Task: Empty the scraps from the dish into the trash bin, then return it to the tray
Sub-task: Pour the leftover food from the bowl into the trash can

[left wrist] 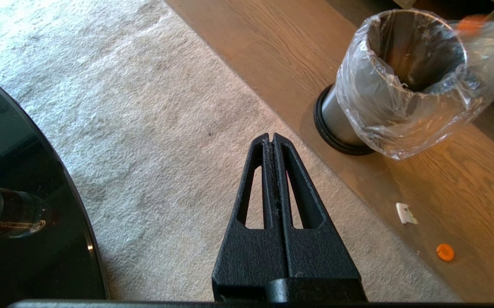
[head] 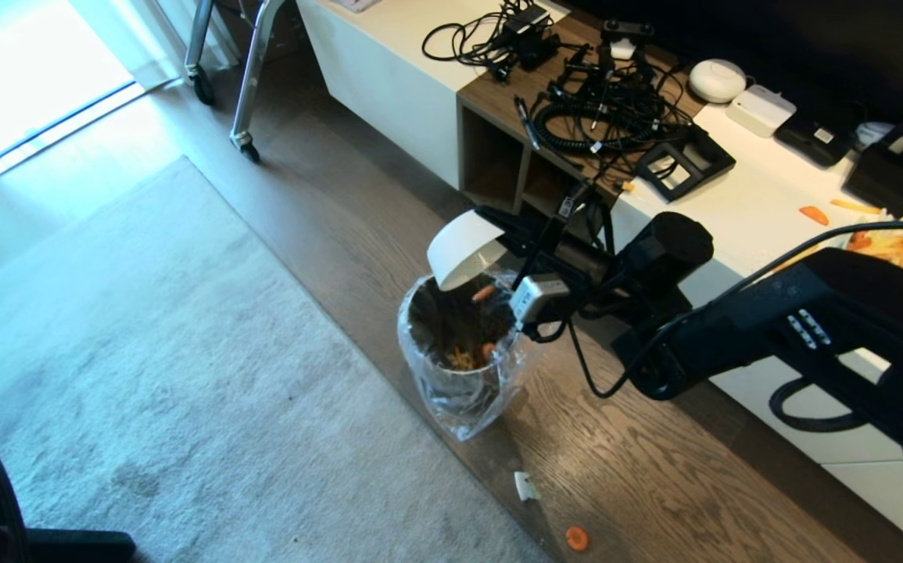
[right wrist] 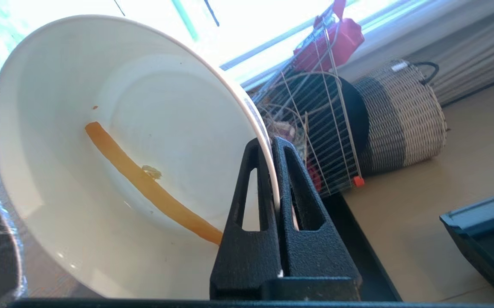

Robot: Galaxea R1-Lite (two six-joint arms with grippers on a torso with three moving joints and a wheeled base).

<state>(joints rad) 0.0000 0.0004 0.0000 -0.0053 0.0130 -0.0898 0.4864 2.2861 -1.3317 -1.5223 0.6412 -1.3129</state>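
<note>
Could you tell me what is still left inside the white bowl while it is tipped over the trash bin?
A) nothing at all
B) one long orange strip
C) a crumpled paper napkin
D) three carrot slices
B: in the right wrist view, the bowl, held at its rim by the right end effector, has a single long orange strip clinging to its inner wall.

Right arm (head: 772,328) stretched forward, its fingers (right wrist: 291,205) clamped together, left gripper (left wrist: 272,141) parked, fingers pressed together
</note>
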